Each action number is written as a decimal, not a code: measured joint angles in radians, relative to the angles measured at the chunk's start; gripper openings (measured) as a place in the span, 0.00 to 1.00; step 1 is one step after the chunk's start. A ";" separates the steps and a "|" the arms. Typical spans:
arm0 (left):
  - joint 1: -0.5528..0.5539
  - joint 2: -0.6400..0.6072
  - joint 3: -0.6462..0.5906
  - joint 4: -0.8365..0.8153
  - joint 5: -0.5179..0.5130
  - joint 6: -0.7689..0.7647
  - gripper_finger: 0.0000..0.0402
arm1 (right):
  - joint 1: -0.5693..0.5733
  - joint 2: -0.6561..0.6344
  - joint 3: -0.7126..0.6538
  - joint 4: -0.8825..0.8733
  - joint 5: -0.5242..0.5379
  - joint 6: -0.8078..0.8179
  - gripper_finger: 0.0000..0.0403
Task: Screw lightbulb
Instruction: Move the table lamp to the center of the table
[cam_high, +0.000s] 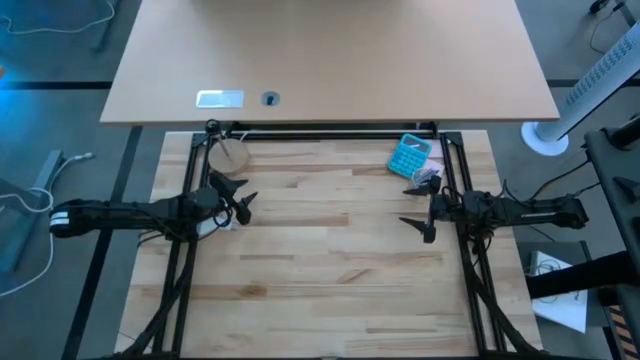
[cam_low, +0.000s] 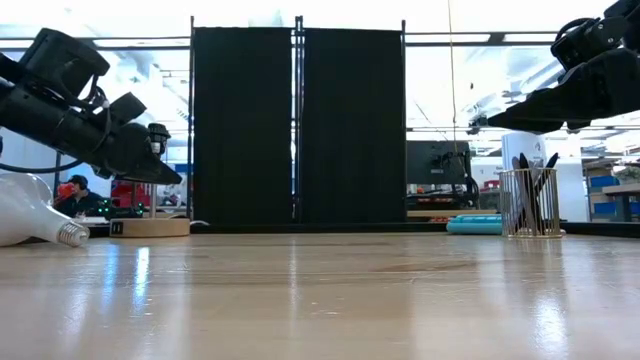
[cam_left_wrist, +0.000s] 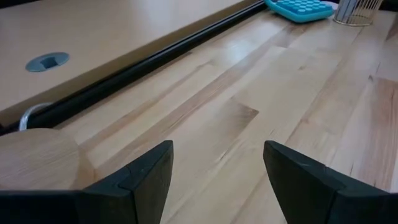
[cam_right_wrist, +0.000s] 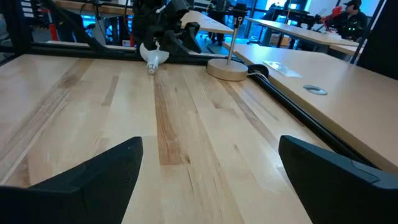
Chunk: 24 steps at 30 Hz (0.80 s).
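Observation:
The white lightbulb (cam_low: 28, 212) lies on its side on the wooden table, its grey base (cam_low: 70, 235) pointing toward the table's middle. In the high view it shows under my left arm (cam_high: 212, 224), and the right wrist view shows it too (cam_right_wrist: 152, 57). A round wooden disc (cam_high: 228, 155) with an upright socket stem (cam_right_wrist: 232, 38) rests flat near the far left. My left gripper (cam_high: 240, 198) is open and empty above the table, just right of the bulb and nearer than the disc (cam_left_wrist: 37, 158). My right gripper (cam_high: 410, 206) is open and empty at the table's right.
A teal calculator (cam_high: 408, 155) and a wire mesh pen holder (cam_high: 428, 180) stand at the far right, close to my right gripper. A black frame bar (cam_high: 330, 133) runs along the far edge. Bare wood lies between the two grippers.

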<state>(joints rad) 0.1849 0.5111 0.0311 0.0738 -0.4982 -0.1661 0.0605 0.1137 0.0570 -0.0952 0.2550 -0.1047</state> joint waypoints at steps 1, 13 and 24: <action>0.000 0.000 0.000 0.000 0.000 0.000 0.60 | 0.000 0.000 0.000 0.000 0.000 0.000 0.92; -0.001 0.006 -0.001 0.147 0.043 -0.094 0.60 | 0.000 0.000 0.000 0.000 0.000 0.000 0.92; 0.000 0.057 0.000 0.858 0.103 -0.181 0.60 | 0.000 0.000 0.000 0.000 0.000 0.000 0.92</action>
<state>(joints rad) 0.1844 0.5682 0.0311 0.9315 -0.3956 -0.3475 0.0608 0.1139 0.0570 -0.0952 0.2548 -0.1047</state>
